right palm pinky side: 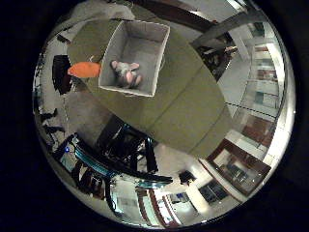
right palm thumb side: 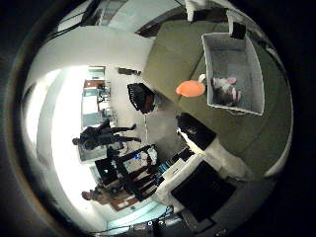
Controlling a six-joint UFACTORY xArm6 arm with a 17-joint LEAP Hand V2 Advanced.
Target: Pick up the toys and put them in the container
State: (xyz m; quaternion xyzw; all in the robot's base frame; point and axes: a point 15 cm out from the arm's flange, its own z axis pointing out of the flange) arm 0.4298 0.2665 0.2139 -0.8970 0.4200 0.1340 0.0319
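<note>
Here the little-finger-side view looks down from well above on an olive-green tabletop (right palm pinky side: 193,111) carrying a grey fabric container (right palm pinky side: 135,55), open-topped and rectangular; a pink and grey plush toy (right palm pinky side: 126,72) lies inside it on the floor of the box, close to one wall; an orange toy (right palm pinky side: 84,69) sits just outside the container, beside its long wall, near the tabletop edge; dark chairs and floor show beyond the table. The thumb-side view shows the same container and both toys, and adds what the other lacks: white and black parts of the robot hand (right palm thumb side: 202,143) reaching in from the edge. The robot hand hangs high above the tabletop, well apart from everything, touching nothing; whether its fingers are spread or curled I cannot tell.
</note>
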